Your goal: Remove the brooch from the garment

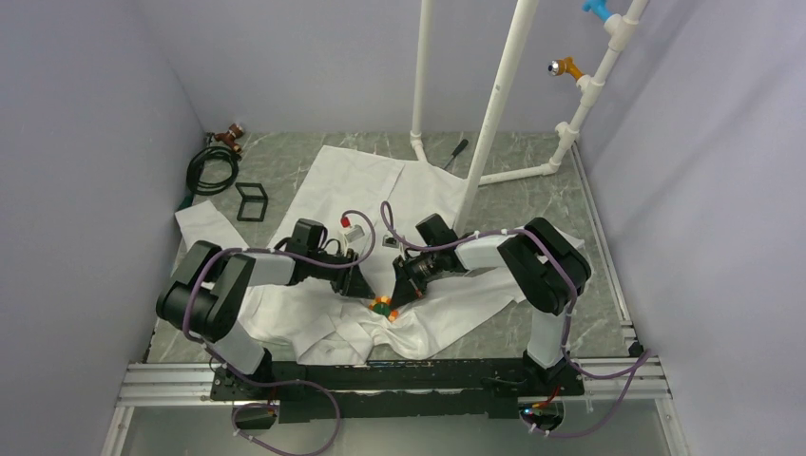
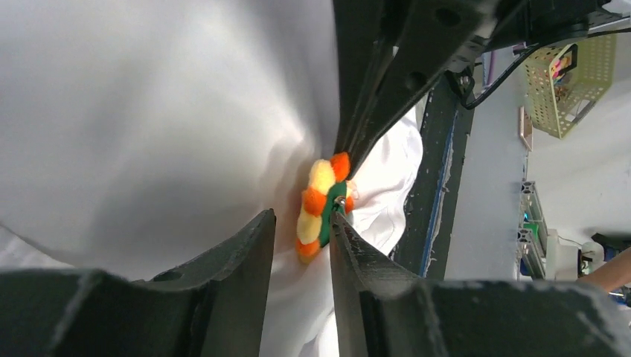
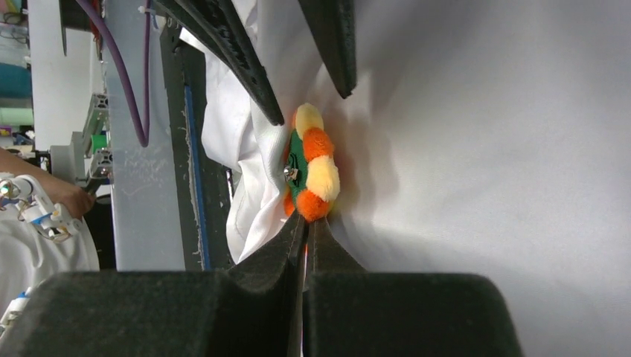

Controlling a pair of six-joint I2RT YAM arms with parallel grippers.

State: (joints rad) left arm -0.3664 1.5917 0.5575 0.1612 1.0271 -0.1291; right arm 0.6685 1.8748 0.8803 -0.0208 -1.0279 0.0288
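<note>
Top external: marbled table, lilac walls; left end effector narrow; right end effector closed.

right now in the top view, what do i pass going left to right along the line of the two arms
left arm → left pincer → brooch → right pincer → right arm

Both arms leaned inward, forearms angled down, their tips almost meeting. The left gripper had its jaws parted by a narrow gap; the right gripper had its jaws pressed together.
</note>
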